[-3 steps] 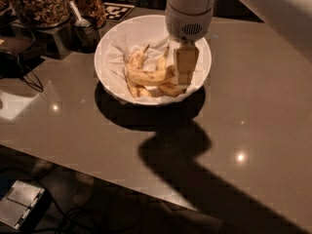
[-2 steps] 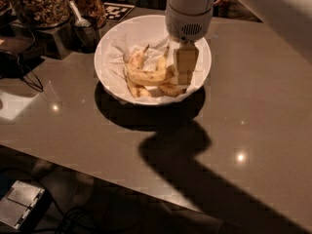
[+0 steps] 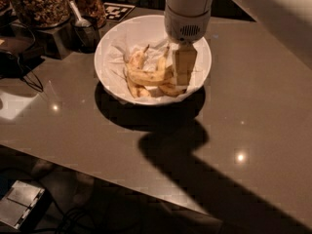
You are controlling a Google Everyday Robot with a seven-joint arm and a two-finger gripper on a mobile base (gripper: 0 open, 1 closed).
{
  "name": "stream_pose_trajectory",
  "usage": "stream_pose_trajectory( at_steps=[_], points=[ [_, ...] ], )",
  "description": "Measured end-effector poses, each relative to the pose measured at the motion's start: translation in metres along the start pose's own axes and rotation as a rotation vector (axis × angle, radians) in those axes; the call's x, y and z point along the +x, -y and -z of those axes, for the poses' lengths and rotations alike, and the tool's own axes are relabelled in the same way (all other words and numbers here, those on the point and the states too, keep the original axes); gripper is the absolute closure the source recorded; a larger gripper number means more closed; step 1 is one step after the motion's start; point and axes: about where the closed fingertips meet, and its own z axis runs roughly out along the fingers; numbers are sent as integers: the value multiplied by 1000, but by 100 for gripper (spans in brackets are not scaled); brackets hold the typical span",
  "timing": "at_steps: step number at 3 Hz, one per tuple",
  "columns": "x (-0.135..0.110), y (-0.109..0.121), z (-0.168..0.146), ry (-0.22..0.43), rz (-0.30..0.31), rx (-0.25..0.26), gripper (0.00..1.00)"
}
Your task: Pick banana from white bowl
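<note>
The white bowl (image 3: 112,77), wide, glossy and lined with crumpled white paper, stands at the back middle of the grey table. Three yellow, brown-freckled bananas lie in it. The banana (image 3: 146,77), the longest, lies across the bowl's middle, its right end under the gripper. A shorter one (image 3: 136,58) lies behind it with its stem up, and another (image 3: 168,89) lies at the front. My gripper (image 3: 183,74) hangs from the white wrist, pointing down into the right half of the bowl, at the bananas' right ends.
A dark metal cup with a spoon (image 3: 85,30) stands left of the bowl. Glass jars of snacks (image 3: 39,4) and a black-and-white tag (image 3: 118,11) are behind it. Cables (image 3: 22,69) lie at the left. The table's front edge runs diagonally, with a box (image 3: 22,204) on the floor below.
</note>
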Motion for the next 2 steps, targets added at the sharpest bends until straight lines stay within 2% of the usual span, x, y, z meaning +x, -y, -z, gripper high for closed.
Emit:
stream_pose_trajectory(
  at_steps=[1, 2],
  points=[
    [-1, 2, -3, 0, 4, -6, 22],
    [-6, 10, -5, -4, 29, -2, 31]
  ],
)
